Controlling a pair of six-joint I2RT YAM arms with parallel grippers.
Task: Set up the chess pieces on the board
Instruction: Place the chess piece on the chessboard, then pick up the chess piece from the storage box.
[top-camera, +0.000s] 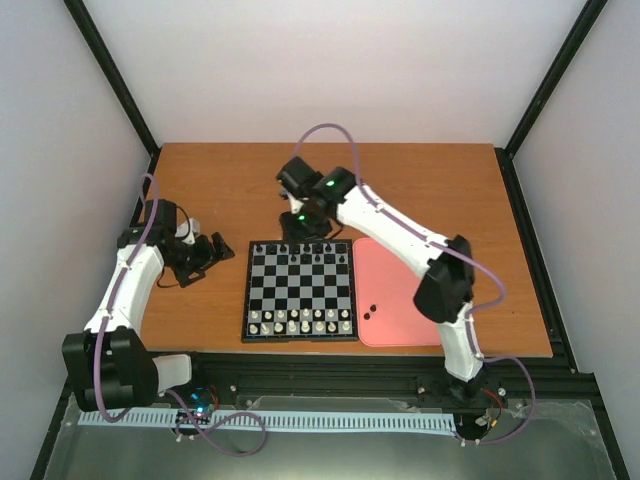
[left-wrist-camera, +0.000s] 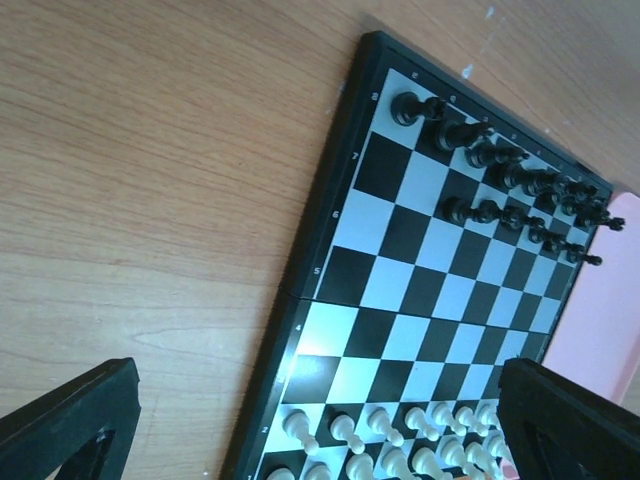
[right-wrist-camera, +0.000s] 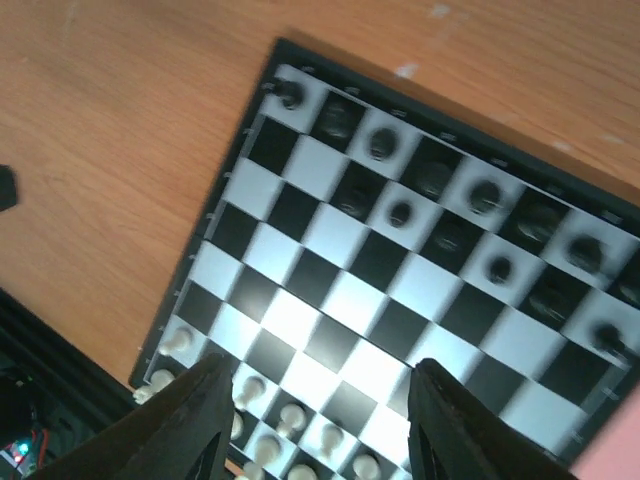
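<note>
The board (top-camera: 300, 285) lies mid-table, chequered black and pale grey. Black chess pieces (top-camera: 317, 249) stand in its two far rows, the second row partly filled. Two small black pieces (top-camera: 368, 311) lie on the pink tray (top-camera: 400, 285). My right gripper (top-camera: 303, 230) hovers over the board's far edge; in the right wrist view it (right-wrist-camera: 320, 420) is open and empty above the board (right-wrist-camera: 340, 300) and the black pieces (right-wrist-camera: 400, 213). My left gripper (top-camera: 210, 250) is left of the board, open and empty (left-wrist-camera: 320, 440), facing the board (left-wrist-camera: 420, 300) and the black pieces (left-wrist-camera: 500, 160).
White pieces (top-camera: 300, 322) fill the board's two near rows and also show in the left wrist view (left-wrist-camera: 400, 435). The pink tray touches the board's right side. Bare wooden table (top-camera: 420, 190) lies behind and to the left. Black frame rails border the table.
</note>
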